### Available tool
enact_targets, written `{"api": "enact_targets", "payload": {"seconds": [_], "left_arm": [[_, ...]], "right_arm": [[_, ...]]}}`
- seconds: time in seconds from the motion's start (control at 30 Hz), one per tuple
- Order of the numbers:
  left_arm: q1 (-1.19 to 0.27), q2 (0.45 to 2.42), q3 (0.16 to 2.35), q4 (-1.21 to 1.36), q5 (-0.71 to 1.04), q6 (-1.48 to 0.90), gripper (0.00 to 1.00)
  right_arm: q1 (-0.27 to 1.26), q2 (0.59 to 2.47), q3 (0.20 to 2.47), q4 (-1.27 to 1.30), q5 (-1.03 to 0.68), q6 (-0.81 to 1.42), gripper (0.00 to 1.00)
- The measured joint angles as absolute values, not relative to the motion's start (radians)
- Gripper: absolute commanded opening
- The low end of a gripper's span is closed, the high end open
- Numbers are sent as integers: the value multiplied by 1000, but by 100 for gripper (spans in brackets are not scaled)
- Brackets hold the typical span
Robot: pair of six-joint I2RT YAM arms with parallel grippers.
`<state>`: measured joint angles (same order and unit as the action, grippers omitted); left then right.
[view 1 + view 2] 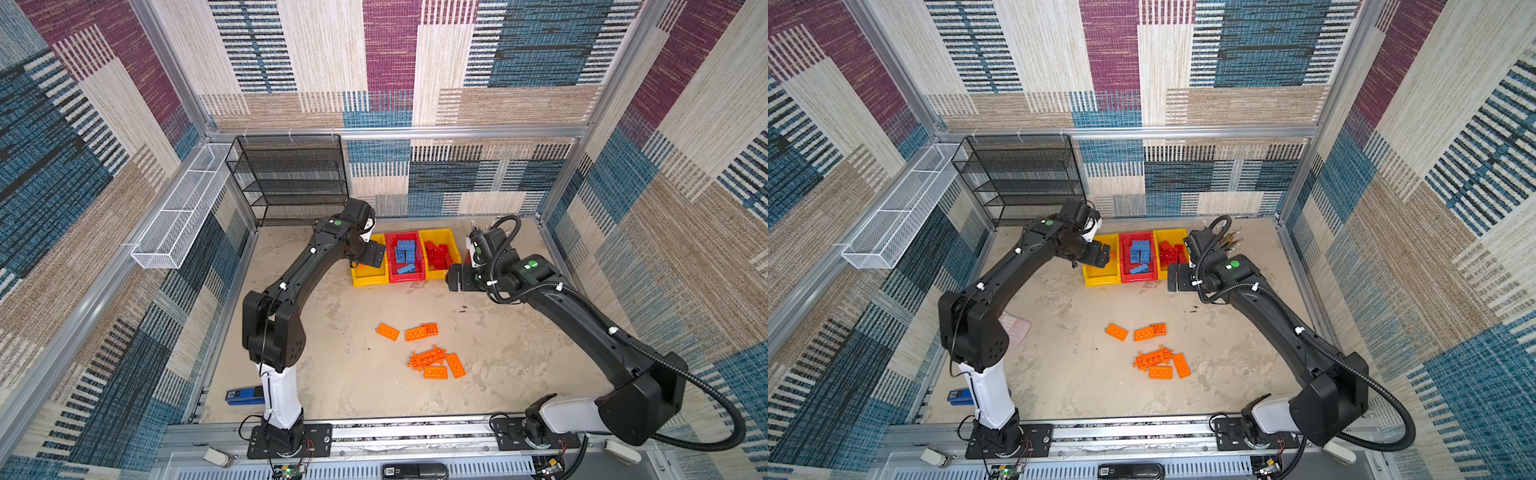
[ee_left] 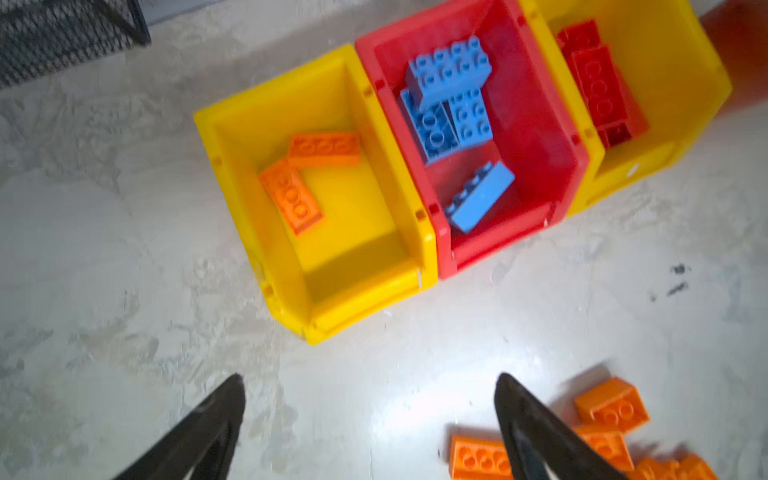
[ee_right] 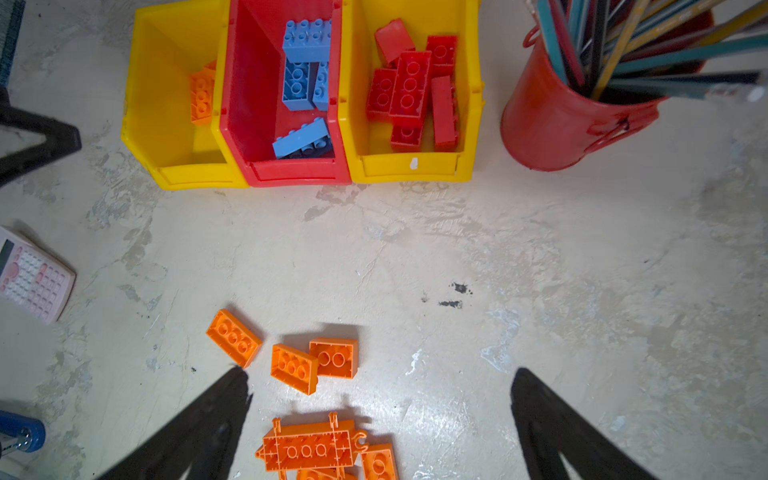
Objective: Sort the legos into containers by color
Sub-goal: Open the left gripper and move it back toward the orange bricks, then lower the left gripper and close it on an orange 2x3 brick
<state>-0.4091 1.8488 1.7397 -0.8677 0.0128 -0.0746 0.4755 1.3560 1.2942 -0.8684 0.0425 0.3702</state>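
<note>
Pale bench (image 1: 353, 395) holds loose orange legos (image 1: 435, 371). Left tool (image 2: 370, 378) and right tool (image 3: 380, 370) hang spread, empty. Best pinch the outlying brick (image 1: 387, 331) across its narrow width.

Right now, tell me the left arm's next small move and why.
Probably bring the left end effector toward the nearest loose orange brick on the table. It is open and empty at the left yellow bin, which holds two orange bricks, while six other orange pieces lie unsorted.

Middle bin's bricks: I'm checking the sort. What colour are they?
Light blue studded plastic bricks, clearest in the right wrist view.
</note>
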Motion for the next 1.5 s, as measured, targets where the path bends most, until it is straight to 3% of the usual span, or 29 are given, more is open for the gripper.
{"api": "enact_targets", "payload": {"seconds": [0.43,0.57,0.93,1.5], "left_arm": [[-529,1361,1042,-741,43,-126,99],[-587,1306,915,-686,39,-190,100],[-696,1448,933,-577,2,-274,99],[-720,1694,1024,-509,-20,-296,95]], "right_arm": [[499,1198,1120,-828,-61,441,99],[519,1180,1106,-828,-84,467,99],[536,1097,1098,-837,-68,515,99],[536,1037,1028,-859,-44,564,99]]}}
